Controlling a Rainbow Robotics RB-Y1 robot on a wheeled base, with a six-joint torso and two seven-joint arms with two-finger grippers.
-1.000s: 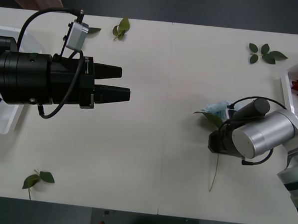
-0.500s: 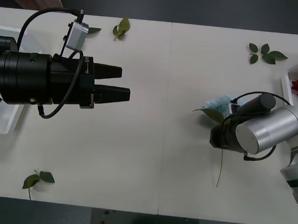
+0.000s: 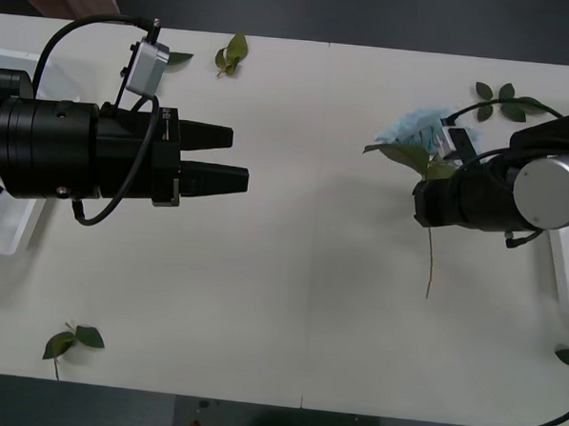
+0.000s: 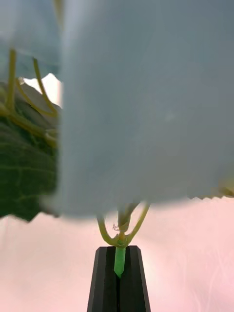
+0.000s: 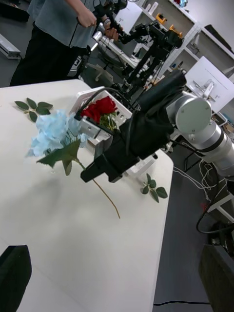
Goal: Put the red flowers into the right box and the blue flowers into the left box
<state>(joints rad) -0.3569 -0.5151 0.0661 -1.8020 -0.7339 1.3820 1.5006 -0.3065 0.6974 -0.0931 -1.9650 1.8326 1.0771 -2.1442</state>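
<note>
While the right claw (image 3: pixel 421 203) pinches a blue flower (image 3: pixel 415 132) above the white table (image 3: pixel 299 300), the left claw (image 3: pixel 238 159) hangs spread

Bare table (image 3: pixel 313 224) between both arms

A broad matte white table (image 3: pixel 300 271) stands over dark grey floor (image 5: pixel 190 204); white shelving units (image 5: pixel 204 29) line the lab behind.

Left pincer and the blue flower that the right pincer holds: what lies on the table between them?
Nothing: in the front view, bare white table separates the left pincer from the blue flower held by the right pincer.
</note>
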